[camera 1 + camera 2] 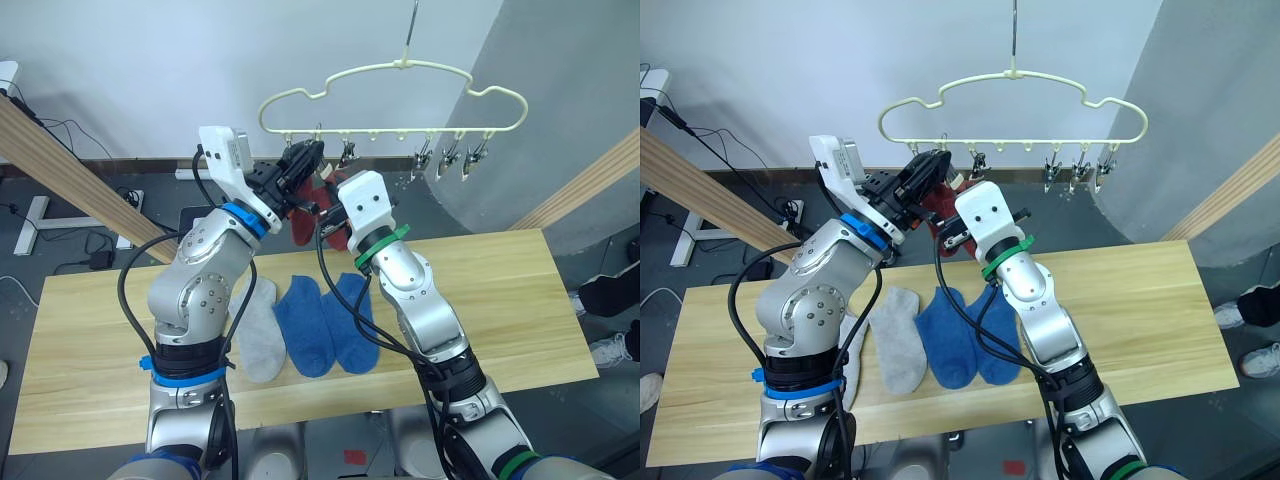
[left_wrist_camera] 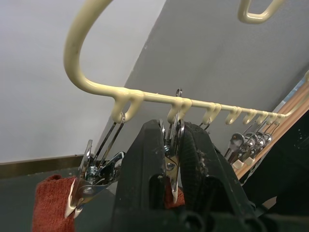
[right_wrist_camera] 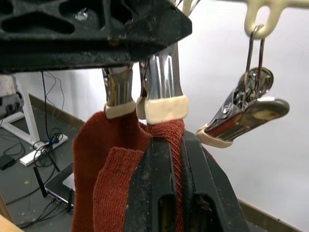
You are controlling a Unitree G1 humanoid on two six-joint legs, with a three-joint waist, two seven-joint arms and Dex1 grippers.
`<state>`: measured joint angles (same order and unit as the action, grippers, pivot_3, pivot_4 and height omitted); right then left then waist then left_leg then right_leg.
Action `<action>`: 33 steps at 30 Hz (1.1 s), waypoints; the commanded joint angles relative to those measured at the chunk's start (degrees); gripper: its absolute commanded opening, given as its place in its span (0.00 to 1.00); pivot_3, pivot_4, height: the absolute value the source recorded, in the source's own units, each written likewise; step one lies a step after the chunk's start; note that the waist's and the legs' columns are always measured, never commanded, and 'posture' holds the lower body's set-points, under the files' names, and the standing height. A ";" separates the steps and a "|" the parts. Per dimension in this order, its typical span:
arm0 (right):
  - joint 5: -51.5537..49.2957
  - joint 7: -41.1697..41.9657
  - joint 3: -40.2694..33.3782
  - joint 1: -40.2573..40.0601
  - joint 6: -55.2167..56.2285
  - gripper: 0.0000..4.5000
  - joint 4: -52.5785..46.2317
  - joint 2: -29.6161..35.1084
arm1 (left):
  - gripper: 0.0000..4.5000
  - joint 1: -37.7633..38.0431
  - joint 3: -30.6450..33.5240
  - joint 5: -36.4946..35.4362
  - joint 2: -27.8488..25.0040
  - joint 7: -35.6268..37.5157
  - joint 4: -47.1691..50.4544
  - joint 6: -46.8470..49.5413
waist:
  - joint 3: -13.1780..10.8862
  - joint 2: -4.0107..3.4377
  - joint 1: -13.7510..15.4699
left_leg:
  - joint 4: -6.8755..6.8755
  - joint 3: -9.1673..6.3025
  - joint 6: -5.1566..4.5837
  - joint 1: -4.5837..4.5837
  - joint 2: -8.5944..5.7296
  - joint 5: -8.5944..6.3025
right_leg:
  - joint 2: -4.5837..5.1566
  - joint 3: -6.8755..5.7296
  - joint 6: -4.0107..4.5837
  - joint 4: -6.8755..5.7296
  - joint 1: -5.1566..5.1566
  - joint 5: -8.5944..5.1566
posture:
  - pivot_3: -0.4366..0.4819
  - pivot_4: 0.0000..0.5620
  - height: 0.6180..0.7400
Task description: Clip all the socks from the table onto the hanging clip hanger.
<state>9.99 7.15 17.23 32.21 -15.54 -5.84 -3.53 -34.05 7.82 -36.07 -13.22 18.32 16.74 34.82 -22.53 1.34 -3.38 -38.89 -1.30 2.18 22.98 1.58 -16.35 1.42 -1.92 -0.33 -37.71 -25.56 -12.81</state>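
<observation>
The clip hanger (image 1: 395,95) hangs by its metal hook above the far edge of the surface (image 1: 500,310), its silver clips in a row along the bar. At the robot's left end of that row, one brick-red sock (image 3: 99,159) already hangs from the first clip (image 2: 91,176). The left tool (image 2: 169,164) is closed on the second clip (image 2: 171,140), its two black fingers pressing the clip from both sides. The right tool (image 3: 169,188) is closed on a second red sock (image 3: 164,133), holding its edge up at that clip's pale tips. The three clips at the robot's right end (image 1: 450,155) hang empty. On the pale wood surface lie a light grey sock (image 1: 262,330) and two royal blue socks (image 1: 305,325) (image 1: 352,320), side by side and touching; a second grey sock (image 1: 850,345) shows beside the left arm. Slanted wooden poles (image 1: 60,165) stand to either side, cables and a power strip (image 1: 130,198) lie on the grey floor, and a white wall is behind.
</observation>
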 commanded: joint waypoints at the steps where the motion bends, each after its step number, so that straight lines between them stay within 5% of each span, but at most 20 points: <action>1: -0.21 0.23 0.46 0.96 1.98 0.00 -1.67 -0.94 | 0.06 0.20 -0.25 -0.67 -0.02 0.22 2.29 -0.26 | 0.00 0.00 0.00 | 0.00 0.00 0.00 0.00 0.00 0.00 | 0.00 0.00 0.00 0.00 0.00 0.00 | 0.28 0.70 1.00; 8: -0.31 0.40 0.67 0.95 2.09 0.00 -1.64 -1.37 | 0.06 0.87 -0.17 -1.45 -0.66 1.64 2.44 -0.05 | 0.00 0.00 -0.02 | 0.00 -0.01 -0.06 0.00 0.00 -0.03 | 0.00 0.00 0.00 0.00 0.00 0.00 | 0.28 0.71 1.00; 9: -0.29 0.43 0.69 0.96 2.10 0.00 -1.64 -1.38 | 0.22 1.00 -0.16 -1.60 -0.80 1.73 2.49 0.19 | 0.00 0.00 -0.03 | 0.00 0.00 -0.06 0.00 0.00 -0.04 | 0.00 0.00 0.00 0.00 0.00 0.00 | 0.28 0.71 1.00; 16: -0.48 0.85 0.62 1.16 2.30 0.00 -1.16 -1.47 | 0.61 1.51 -0.49 -1.23 -1.83 3.24 2.49 -1.05 | 0.00 0.00 -0.02 | 0.00 -0.01 -0.06 0.00 0.00 -0.03 | 0.00 0.00 0.00 0.00 -0.01 0.00 | 0.29 0.71 1.00; 25: -1.64 1.84 0.30 0.60 1.75 0.00 -0.84 -2.02 | 0.61 4.06 -1.83 1.23 -4.23 5.15 3.89 -3.10 | 0.00 0.00 -0.01 | 0.01 0.00 -0.05 0.00 0.02 -0.03 | 0.00 0.02 0.00 0.00 -0.03 0.00 | 0.30 0.71 1.00; 32: -1.35 4.28 1.28 -1.71 -1.96 0.45 -2.76 0.14 | 0.61 5.08 -3.07 4.14 -5.88 7.27 3.95 -6.60 | 0.00 0.00 0.07 | 0.01 0.00 -0.12 0.00 0.01 -0.07 | 0.00 0.01 0.00 0.00 -0.03 0.00 | 0.30 0.71 1.00; 33: -1.21 4.63 1.43 -2.32 -2.42 0.45 -3.53 0.82 | 0.61 5.43 -3.24 4.55 -6.12 7.48 4.06 -6.92 | 0.00 0.00 0.07 | 0.01 0.00 -0.13 0.00 0.00 -0.07 | 0.01 0.01 0.00 0.00 -0.03 0.00 | 0.30 0.71 1.00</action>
<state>8.32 11.06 17.70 30.49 -17.80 -5.93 -2.80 -29.31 4.75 -32.34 -18.90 24.86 17.83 29.61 -22.53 1.34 -3.31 -38.87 -1.30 2.04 22.99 1.58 -16.42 1.43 -1.91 -0.33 -37.70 -25.59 -12.81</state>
